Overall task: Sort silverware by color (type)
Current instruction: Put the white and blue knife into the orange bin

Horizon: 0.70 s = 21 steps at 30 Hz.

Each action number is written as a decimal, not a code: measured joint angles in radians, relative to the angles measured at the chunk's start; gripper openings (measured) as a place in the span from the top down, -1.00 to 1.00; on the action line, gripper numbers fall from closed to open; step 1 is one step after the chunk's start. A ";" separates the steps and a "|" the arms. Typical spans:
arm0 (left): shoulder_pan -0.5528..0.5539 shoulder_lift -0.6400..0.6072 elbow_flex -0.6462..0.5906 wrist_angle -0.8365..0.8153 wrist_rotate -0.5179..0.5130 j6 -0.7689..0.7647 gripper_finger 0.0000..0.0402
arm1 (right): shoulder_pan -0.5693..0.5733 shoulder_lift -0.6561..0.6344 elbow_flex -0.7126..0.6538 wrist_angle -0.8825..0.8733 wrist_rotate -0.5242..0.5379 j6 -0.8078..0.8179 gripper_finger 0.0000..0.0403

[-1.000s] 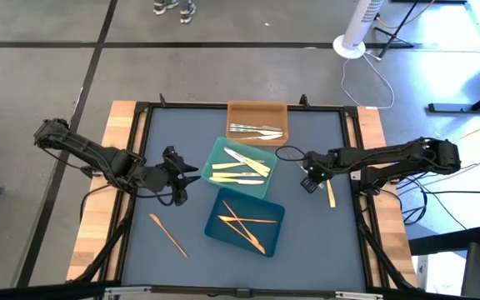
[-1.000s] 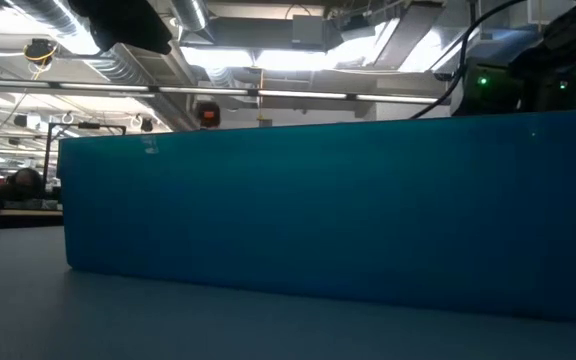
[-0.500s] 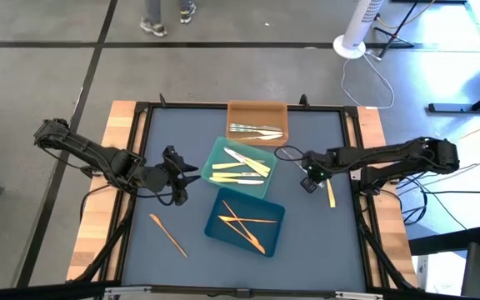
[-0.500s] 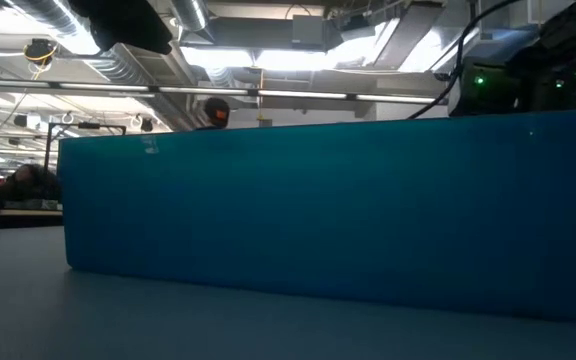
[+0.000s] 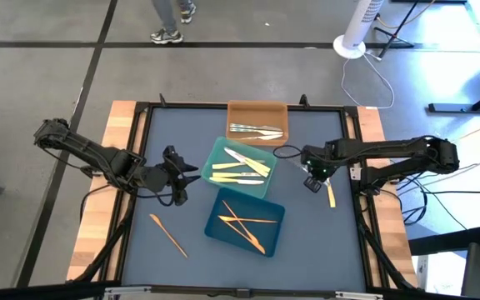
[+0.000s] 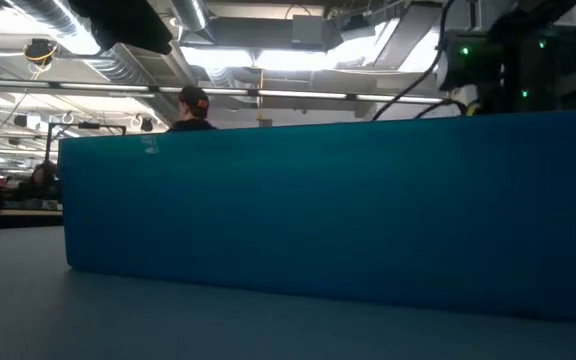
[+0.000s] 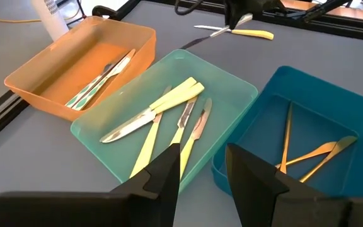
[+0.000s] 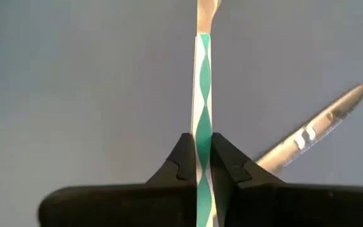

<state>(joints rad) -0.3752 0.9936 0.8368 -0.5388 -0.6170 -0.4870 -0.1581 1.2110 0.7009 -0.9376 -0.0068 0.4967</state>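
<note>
Above table (image 5: pixel 182 133), utensil (image 8: pixel 203 94) in right tool (image 8: pixel 203 165)

overhead view, table-level view against blue tray (image 6: pixel 328 210)

- Orange tray (image 5: pixel 257 112) at the far edge of the grey tabletop (image 5: pixel 182 133).
- Teal-green tray (image 5: pixel 217 156) just in front of it, touching the dark blue tray (image 5: pixel 261 235) at a corner.
- White fan base (image 5: pixel 350 47) on the floor beyond the tabletop.
- A person's legs (image 5: pixel 172 18) on the floor; a person in a cap (image 6: pixel 190 108) behind the tray wall.

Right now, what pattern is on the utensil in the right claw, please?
Green-and-white diamonds along the utensil, clearest in the right wrist view.
</note>
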 joint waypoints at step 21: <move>0.000 0.000 0.000 0.001 0.000 0.002 0.40 | 0.000 0.008 0.486 -0.077 0.139 -0.354 0.99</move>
<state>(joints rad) -0.3752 0.9936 0.8368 -0.5381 -0.6167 -0.4854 -0.1577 1.2190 1.1868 -1.0149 0.1319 0.1422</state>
